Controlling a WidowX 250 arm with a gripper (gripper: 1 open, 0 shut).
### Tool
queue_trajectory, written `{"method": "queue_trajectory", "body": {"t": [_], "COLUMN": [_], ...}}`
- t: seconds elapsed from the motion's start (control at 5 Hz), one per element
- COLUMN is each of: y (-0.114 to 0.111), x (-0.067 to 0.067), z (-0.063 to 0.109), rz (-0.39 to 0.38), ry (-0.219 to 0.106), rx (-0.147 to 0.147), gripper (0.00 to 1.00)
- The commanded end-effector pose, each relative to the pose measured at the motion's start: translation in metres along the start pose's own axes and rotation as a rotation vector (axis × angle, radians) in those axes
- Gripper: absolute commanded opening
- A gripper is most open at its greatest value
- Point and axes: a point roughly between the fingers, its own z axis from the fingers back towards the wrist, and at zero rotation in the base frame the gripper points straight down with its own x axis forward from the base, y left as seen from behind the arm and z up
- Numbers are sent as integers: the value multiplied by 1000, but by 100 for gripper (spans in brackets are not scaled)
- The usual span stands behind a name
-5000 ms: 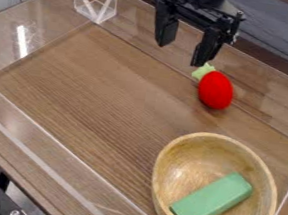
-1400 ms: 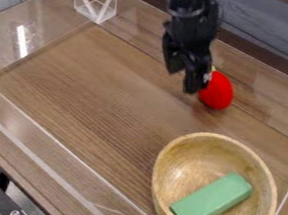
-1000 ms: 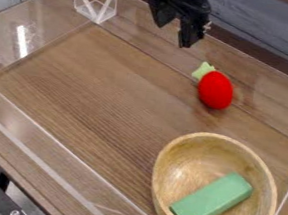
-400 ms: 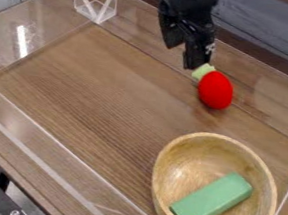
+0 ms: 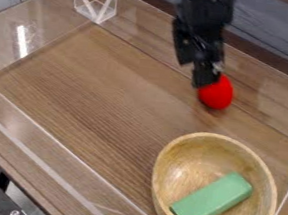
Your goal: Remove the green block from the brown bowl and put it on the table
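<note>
Green block in brown bowl, open gripper by red toy

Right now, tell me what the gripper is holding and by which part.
Nothing is held. The gripper hangs open just above the red toy, while the green block lies untouched in the brown bowl.

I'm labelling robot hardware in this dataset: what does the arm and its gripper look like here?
The arm is all black, a blocky wrist section coming in from the top edge. Its gripper is black too, with two slim, straight fingers narrowing towards the tips. No cables, labels or coloured markings can be made out at this size.
</note>
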Motion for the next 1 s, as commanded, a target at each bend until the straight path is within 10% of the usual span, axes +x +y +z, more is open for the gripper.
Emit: {"method": "queue_trajectory", "body": {"t": [0.0, 0.8], "y": [-33, -86], "x": [11, 2], "z": [7, -20], "rz": [-91, -59], "ry": [-29, 7], "rx": [-2, -19], "gripper": [100, 100]}}
